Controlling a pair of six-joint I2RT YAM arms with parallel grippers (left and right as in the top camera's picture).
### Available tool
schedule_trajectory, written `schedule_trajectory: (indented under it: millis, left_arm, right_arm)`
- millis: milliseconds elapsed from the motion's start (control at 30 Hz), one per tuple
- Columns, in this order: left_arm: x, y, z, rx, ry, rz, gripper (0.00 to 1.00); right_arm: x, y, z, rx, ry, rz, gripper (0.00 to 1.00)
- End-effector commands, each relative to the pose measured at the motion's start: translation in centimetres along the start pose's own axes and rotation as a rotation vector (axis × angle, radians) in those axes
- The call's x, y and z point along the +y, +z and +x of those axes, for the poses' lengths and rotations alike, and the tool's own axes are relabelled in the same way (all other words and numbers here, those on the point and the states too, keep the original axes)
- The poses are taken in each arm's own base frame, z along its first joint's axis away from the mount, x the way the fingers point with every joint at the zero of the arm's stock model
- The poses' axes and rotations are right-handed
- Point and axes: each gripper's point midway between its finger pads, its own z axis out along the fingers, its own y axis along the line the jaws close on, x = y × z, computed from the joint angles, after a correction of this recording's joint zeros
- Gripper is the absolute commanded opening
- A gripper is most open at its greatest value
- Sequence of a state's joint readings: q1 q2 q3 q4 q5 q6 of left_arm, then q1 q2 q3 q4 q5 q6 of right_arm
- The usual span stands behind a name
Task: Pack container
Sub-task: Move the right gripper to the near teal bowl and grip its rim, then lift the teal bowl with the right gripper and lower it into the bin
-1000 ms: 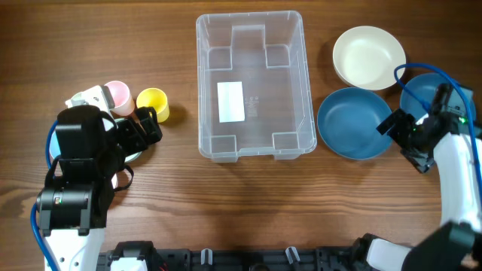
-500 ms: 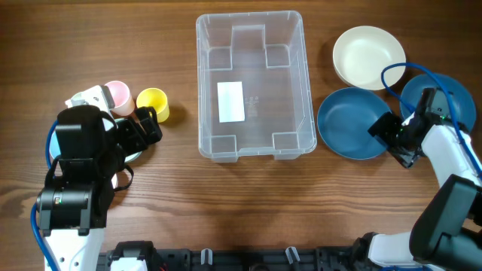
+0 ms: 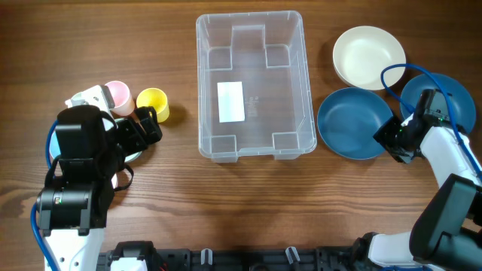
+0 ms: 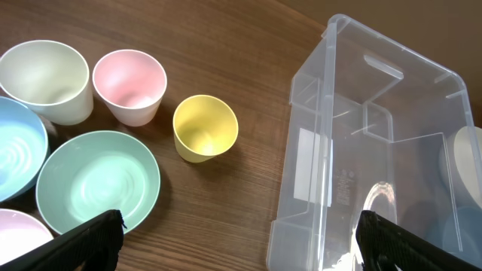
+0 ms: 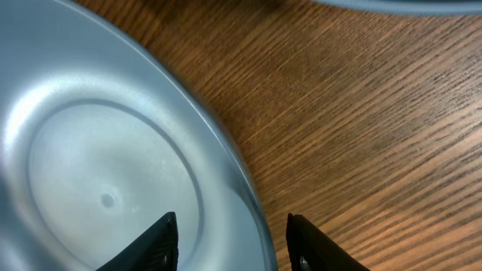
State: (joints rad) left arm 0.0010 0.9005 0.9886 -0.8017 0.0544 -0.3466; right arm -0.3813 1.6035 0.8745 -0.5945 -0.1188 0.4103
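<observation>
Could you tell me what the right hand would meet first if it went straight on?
Most likely the rim of the blue bowl, which lies between the right hand's open fingers.

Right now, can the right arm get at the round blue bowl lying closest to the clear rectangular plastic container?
Probably yes. The right gripper sits at the right rim of that round blue bowl, and in the wrist view its jaws stand open on either side of the rim.

Bare tabletop [image 3: 179, 173] either side of the container [image 3: 256, 98], between yellow cup [image 3: 153, 102] and blue bowl [image 3: 346, 124].
</observation>
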Motion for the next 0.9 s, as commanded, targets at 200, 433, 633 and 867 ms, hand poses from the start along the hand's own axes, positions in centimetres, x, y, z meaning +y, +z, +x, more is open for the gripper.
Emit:
schedule_trajectory:
  millis: [200, 433, 633, 867]
  left_arm:
    - [-0.6, -0.3, -0.5, -0.01, 0.002, 0.021, 1.0]
    - [-0.6, -0.3, -0.5, -0.01, 0.002, 0.021, 1.0]
    - [-0.6, -0.3, -0.5, -0.01, 0.002, 0.021, 1.0]
    - [-0.6, -0.3, -0.5, -0.01, 0.002, 0.021, 1.0]
  right_arm:
    - [-0.7, 1.0, 0.3, 0.01, 0.025, 0.025, 0.47]
    - [-1.1, 1.0, 0.0, -0.007, 0.023, 0.046, 0.44]
    - [-1.1, 1.0, -0.1, -0.01, 0.023, 0.045, 0.46]
    - [-1.6, 2.3, 0.7, -0.026, 0.022, 0.041, 0.46]
